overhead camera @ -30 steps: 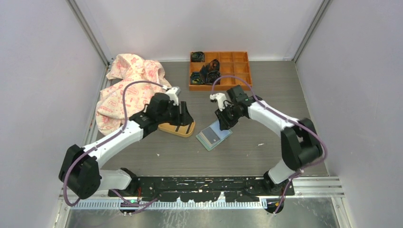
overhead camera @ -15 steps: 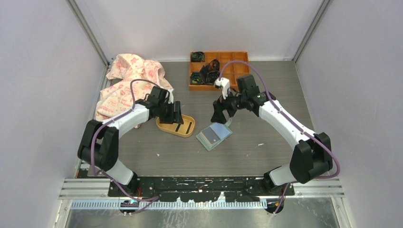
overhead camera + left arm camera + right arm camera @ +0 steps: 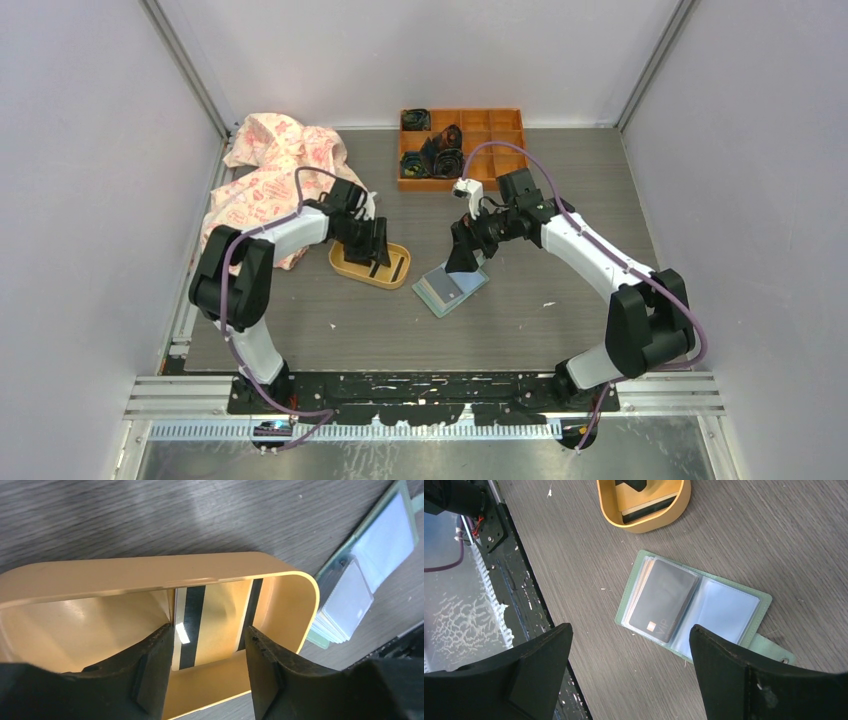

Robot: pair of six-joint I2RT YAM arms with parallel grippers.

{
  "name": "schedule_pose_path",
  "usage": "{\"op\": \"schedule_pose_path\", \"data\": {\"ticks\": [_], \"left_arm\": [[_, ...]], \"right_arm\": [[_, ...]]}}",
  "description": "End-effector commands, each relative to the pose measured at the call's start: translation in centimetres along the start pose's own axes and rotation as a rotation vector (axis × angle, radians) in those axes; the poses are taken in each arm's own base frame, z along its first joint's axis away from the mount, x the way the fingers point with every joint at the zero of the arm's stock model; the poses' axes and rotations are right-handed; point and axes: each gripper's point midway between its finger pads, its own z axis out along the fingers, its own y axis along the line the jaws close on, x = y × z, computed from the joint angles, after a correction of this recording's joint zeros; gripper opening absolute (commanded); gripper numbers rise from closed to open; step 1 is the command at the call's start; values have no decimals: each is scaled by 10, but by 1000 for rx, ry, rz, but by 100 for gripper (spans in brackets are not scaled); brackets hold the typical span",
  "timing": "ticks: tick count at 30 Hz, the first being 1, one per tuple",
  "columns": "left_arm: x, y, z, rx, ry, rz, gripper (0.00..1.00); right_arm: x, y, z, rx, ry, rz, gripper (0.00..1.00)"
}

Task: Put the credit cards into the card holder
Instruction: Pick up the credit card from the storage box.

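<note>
The mint-green card holder lies open on the table, and a dark grey "VIP" card shows in its left clear sleeve. My right gripper hangs above it, open wide, with nothing between the fingers. In the top view that gripper is just behind the card holder. My left gripper reaches into the yellow-orange dish, open, its fingers either side of orange, dark-striped credit cards. Whether the pads touch the cards I cannot tell. Whitish cards sit in the holder.
An orange compartment tray with dark items stands at the back. A pink-patterned cloth is heaped at the back left, close to the left arm. The black base rail runs along the near edge.
My right gripper has opened, lifted off the card holder and now hovers just behind it. The left arm's elbow swung back and right while its gripper stayed in the dish.
</note>
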Motion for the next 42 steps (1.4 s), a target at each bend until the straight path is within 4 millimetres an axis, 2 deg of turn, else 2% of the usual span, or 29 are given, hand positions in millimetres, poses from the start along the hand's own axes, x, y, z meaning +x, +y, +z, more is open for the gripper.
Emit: {"op": "schedule_pose_path", "data": {"ticks": [1, 6, 11, 17, 19, 24, 28, 35, 42], "left_arm": [[0, -22, -1, 117, 27, -3, 54], [1, -46, 0, 269, 22, -52, 43], [-7, -67, -5, 395, -17, -100, 37], [-13, -81, -9, 475, -43, -134, 32], [-15, -73, -9, 418, -63, -118, 32], [-14, -35, -11, 166, -68, -73, 43], [-12, -19, -4, 71, -39, -48, 47], [3, -20, 11, 10, 47, -1, 52], [11, -34, 22, 104, 101, -60, 49]], "right_arm": [[-20, 5, -5, -20, -48, -33, 92], [-19, 4, -6, -15, -49, -35, 92], [-19, 2, -5, -15, -46, -31, 92], [-17, 0, -5, -13, -41, -25, 92], [-17, -1, -6, -13, -41, -23, 92], [-18, -1, -7, -15, -45, -21, 92], [-17, -1, -7, -15, -44, -20, 92], [-16, -4, -7, -13, -42, -14, 92], [-16, -5, -8, -12, -44, -14, 92]]}}
